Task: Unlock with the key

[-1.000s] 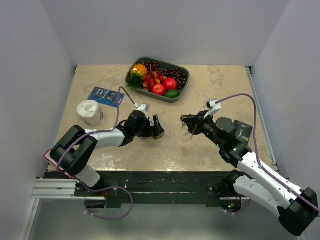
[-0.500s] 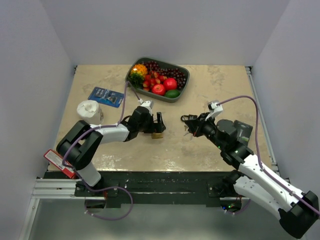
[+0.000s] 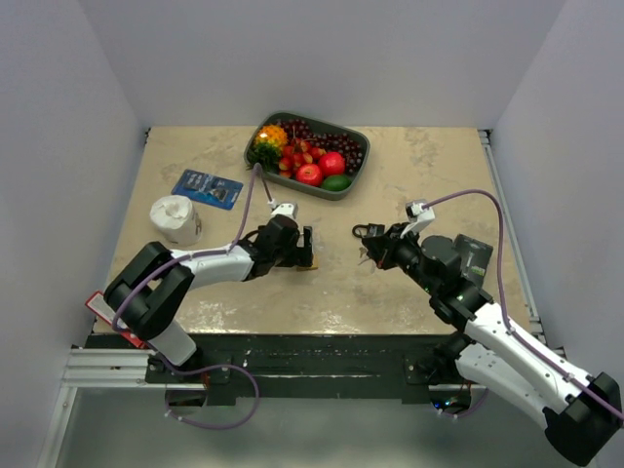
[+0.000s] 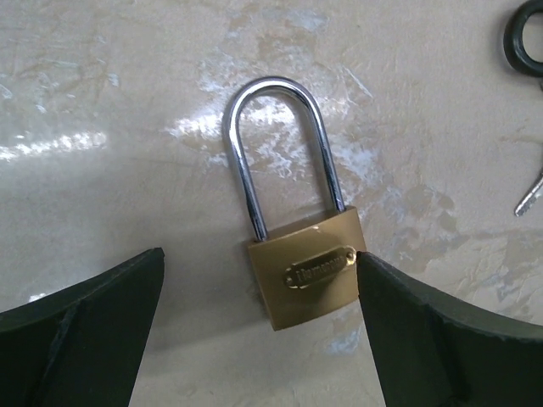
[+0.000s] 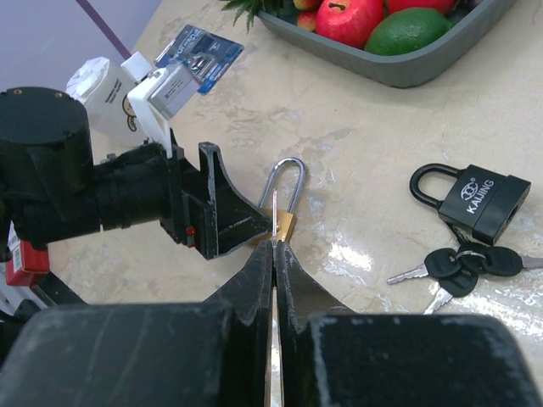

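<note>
A brass padlock with a steel shackle lies flat on the tabletop. My left gripper stands open around its body; the right fingertip sits against the lock's edge and the left fingertip is apart from it. In the top view the left gripper covers most of the padlock. My right gripper is shut on a thin key, whose blade points at the brass padlock a short way ahead. From above, the right gripper hovers right of the lock.
A black padlock with a bunch of black-headed keys lies just beyond the right gripper. A grey tray of fruit stands at the back. A blue pack and a white roll lie at the left.
My left gripper lifted slightly off the brass padlock, then came back down around it, staying open. The right gripper with the key has barely moved.
</note>
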Motion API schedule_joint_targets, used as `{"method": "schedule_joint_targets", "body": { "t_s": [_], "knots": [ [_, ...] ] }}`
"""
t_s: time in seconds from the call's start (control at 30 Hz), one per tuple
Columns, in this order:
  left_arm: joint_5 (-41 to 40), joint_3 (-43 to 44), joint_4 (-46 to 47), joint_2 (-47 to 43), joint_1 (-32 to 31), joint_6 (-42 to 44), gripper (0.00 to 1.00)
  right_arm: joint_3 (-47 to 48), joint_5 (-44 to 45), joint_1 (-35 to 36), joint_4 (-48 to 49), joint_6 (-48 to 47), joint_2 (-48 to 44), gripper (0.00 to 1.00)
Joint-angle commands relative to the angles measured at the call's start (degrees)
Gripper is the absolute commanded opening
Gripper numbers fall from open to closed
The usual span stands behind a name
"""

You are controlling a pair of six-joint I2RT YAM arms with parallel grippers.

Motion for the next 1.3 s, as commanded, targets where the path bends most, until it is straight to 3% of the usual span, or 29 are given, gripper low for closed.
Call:
{"method": "schedule_joint_targets", "body": {
  "t_s": [0.0, 0.17, 0.4, 0.83, 1.03, 1.2, 1.27],
  "knots": [
    [0.0, -0.2, -4.1, 1.1, -2.3, -3.3, 0.99, -0.3, 1.7, -0.2, 0.9, 0.7, -1.7, 0.0],
    [-0.1, 1.9, -4.5, 2.9, -3.9, -3.0, 0.99, -0.8, 1.7, -0.2, 0.5, 0.8, -2.4, 0.0],
    [-7.1, 7.5, -14.1, 8.2, -6.4, 0.0, 0.99, -1.7, 1.6, -0.2, 0.9, 1.4, -3.4, 0.0],
    [-8.2, 11.5, -20.8, 14.1, -9.5, 0.1, 0.96, -3.3, 0.6, -0.2, 1.7, 1.9, -4.9, 0.0],
    [-10.0, 12.1, -22.9, 14.9, -9.6, 0.3, 0.85, -4.7, 0.4, -0.2, 2.4, 2.7, -6.0, 0.0],
    [-6.7, 10.9, -20.8, 15.2, -9.6, 0.1, 0.72, -5.1, 0.2, -0.2, 2.1, 3.0, -6.8, 0.0],
    [-5.9, 10.2, -20.3, 15.5, -9.6, -0.4, 0.72, -5.0, 0.6, -0.2, 1.7, 3.0, -7.4, 0.0]
  ]
}}
